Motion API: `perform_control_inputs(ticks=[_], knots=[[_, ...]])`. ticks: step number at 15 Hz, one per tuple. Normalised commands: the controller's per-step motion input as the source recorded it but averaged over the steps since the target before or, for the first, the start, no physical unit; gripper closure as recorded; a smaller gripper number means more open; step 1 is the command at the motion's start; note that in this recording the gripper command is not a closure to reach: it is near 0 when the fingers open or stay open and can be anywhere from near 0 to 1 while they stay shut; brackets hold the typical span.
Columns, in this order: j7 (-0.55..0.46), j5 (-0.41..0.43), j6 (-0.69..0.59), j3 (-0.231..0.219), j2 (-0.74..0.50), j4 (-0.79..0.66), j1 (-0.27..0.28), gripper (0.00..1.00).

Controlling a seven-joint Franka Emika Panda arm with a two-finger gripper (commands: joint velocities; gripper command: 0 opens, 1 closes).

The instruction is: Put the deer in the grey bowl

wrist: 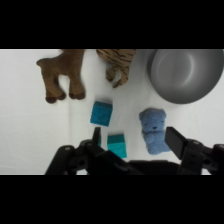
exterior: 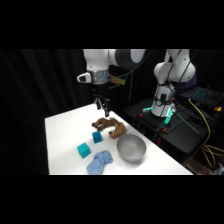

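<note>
The approach is in hand: the claw [exterior: 102,107], spread and empty, is held above the table, not yet over the deer [wrist: 64,72]. Moving across to the deer is needed next; the grey bowl [wrist: 186,75] waits beside.

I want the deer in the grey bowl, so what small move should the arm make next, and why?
Probably move the open end effector across toward the deer. It hangs above the table holding nothing, the deer lies on the table outside the grey bowl, and the bowl is empty.
</note>
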Motion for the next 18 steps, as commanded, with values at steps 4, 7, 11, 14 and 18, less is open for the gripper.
perform_control_inputs(ticks=[4,7,11,14,18], knots=[[-0.04,0.029,0.06,-0.017,0.02,-0.01,-0.055,0.00],[-0.03,0.034,0.25,-0.134,0.00,-0.14,-0.172,0.00],[-0.07,0.160,0.41,-0.150,-0.08,-0.30,-0.200,0.00],[0.03,0.295,0.45,-0.076,-0.01,-0.30,-0.120,0.00],[0.27,0.278,0.58,0.014,0.14,-0.25,0.005,0.00]])
